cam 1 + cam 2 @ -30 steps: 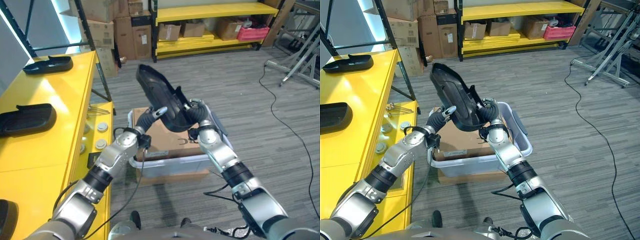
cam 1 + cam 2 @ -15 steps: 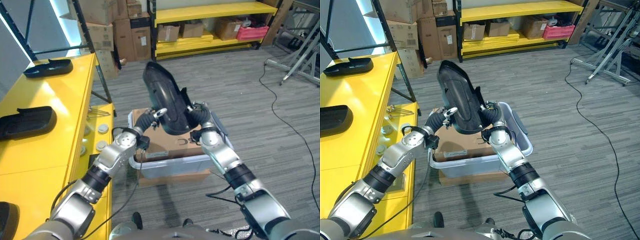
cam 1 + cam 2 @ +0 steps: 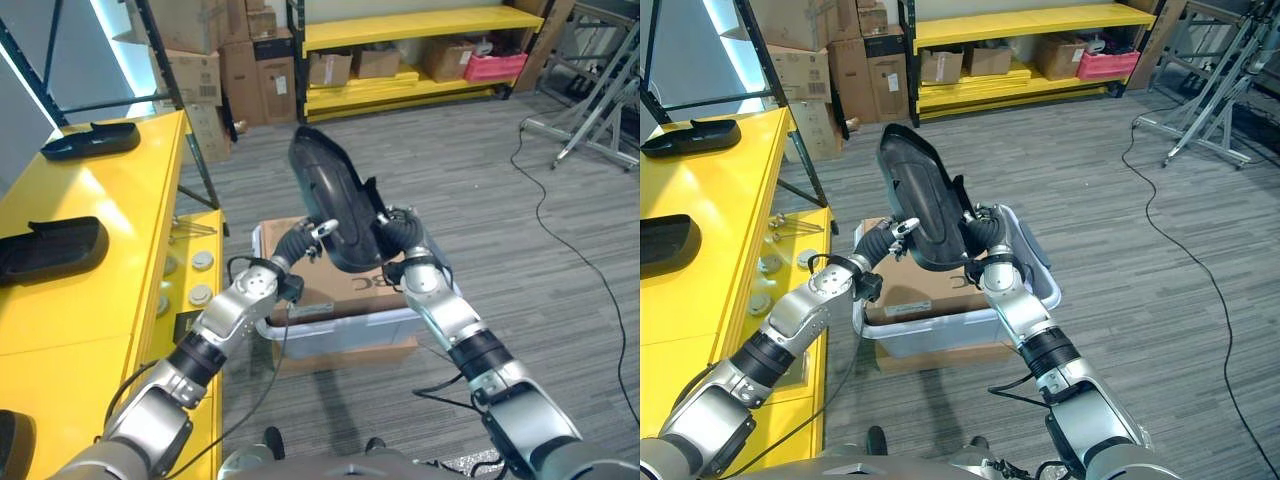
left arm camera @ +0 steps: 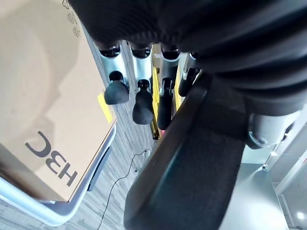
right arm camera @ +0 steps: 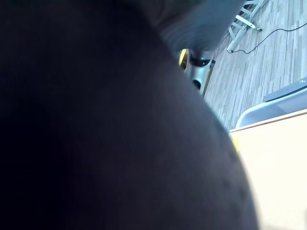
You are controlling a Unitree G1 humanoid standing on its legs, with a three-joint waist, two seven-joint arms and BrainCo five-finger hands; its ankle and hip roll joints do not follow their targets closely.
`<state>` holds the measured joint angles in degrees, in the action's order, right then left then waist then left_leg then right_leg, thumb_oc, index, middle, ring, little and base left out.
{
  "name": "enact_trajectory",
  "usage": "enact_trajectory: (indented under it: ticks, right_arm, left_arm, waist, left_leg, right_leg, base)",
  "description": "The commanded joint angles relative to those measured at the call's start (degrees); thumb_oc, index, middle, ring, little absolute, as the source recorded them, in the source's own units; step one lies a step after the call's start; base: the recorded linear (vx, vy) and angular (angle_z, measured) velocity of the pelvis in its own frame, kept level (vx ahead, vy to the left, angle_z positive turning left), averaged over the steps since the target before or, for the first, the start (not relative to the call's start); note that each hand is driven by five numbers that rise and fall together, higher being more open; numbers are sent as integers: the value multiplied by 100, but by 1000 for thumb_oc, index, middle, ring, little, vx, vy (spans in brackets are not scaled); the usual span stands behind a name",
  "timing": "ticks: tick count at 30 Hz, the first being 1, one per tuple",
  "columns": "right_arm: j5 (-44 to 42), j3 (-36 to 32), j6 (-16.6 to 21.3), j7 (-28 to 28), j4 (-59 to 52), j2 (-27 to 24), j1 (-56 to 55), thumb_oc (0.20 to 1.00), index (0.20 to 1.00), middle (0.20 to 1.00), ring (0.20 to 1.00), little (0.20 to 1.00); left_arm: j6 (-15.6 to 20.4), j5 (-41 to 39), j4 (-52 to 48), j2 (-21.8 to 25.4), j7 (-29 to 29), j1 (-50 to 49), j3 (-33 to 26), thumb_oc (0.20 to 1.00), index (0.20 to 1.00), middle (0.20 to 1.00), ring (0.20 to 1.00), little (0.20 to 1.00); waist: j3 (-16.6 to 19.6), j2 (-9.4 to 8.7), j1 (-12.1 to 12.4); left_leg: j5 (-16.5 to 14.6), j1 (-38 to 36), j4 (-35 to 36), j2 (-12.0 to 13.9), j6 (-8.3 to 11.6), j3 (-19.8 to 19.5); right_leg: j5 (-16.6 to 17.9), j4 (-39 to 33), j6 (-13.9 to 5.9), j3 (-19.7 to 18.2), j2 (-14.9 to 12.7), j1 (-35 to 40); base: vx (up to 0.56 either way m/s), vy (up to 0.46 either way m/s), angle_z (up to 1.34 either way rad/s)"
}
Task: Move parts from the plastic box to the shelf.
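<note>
Left hand (image 3: 318, 232) at frame centre: fingers (image 4: 139, 103) straight, loosely spread, alongside black part (image 3: 330, 196). Right hand (image 3: 985, 228): fingers hidden behind part, state cannot tell. Left wrist view shows cardboard inside plastic box (image 3: 345, 325). Part upright above box, between hands; yellow shelf (image 3: 95, 270) left.

Cardboard boxes (image 3: 205, 70) stand behind; cable (image 3: 585, 265) crosses floor.

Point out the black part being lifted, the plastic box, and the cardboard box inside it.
black part (image 3: 915, 190), right eye view, middle of its broad face.
plastic box (image 3: 940, 332), right eye view, near wall.
cardboard box (image 3: 345, 282), left eye view, top face near the print.
</note>
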<state>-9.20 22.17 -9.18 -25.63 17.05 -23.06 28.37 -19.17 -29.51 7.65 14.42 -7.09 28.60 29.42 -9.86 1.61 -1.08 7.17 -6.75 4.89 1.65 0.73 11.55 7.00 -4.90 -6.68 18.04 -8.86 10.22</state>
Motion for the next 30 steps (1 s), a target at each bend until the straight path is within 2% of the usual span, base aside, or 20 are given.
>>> enact_trajectory:
  ticks: [1, 2, 3, 4, 9, 14, 30]
  right_arm:
    - [-307, 183, 538, 32, -285, 573, 604, 200, 200, 200, 200, 200]
    - [-364, 186, 530, 22, -281, 588, 605, 225, 225, 225, 225, 225]
    - [-496, 185, 548, -9, -275, 612, 601, 529, 529, 529, 529, 529]
    - [-584, 166, 559, -8, -273, 646, 590, 1000, 1000, 1000, 1000, 1000]
    - [-1083, 92, 594, 23, -286, 746, 546, 1000, 1000, 1000, 1000, 1000]
    - [-1603, -7, 637, -84, -360, 941, 516, 1000, 1000, 1000, 1000, 1000]
    - [-1796, -160, 748, -181, -498, 980, 432, 1000, 1000, 1000, 1000, 1000]
  left_arm:
    - [489, 110, 234, -814, 243, 771, 736, 200, 200, 200, 200, 200]
    - [504, 94, 226, -819, 215, 772, 746, 200, 200, 200, 200, 200]
    - [515, 70, 222, -835, 162, 777, 764, 200, 200, 200, 200, 200]
    - [551, 40, 243, -850, 131, 781, 766, 200, 200, 200, 200, 200]
    - [738, -51, 235, -868, -62, 803, 772, 200, 200, 200, 200, 200]
    - [738, -106, 86, -845, -140, 821, 677, 200, 200, 200, 200, 200]
    - [836, 117, -85, -797, -515, 876, 532, 200, 200, 200, 200, 200]
  waist:
    - [79, 11, 119]
    - [79, 14, 119]
    - [79, 17, 118]
    - [81, 24, 116]
    - [82, 28, 117]
    - [84, 38, 136]
    - [111, 11, 118]
  left_leg:
    - [-786, -470, 11, -36, -51, -132]
    - [-785, -469, 11, -38, -52, -137]
    - [-785, -466, 11, -40, -51, -147]
    - [-785, -464, 11, -43, -50, -158]
    - [-783, -450, 11, -47, -48, -178]
    - [-775, -455, 11, -42, -45, -172]
    - [-771, -468, 11, -32, -54, -125]
  right_leg:
    - [-477, -10, -199, 151, 53, 218]
    - [-478, -10, -198, 152, 53, 219]
    - [-477, -10, -198, 151, 52, 217]
    - [-476, -10, -200, 154, 51, 216]
    - [-476, -10, -205, 177, 42, 211]
    - [-480, -10, -195, 202, 34, 221]
    - [-487, -10, -190, 178, 42, 216]
  base:
    - [0, 0, 0]
    - [0, 0, 0]
    - [0, 0, 0]
    - [0, 0, 0]
    - [0, 0, 0]
    - [0, 0, 0]
    - [0, 0, 0]
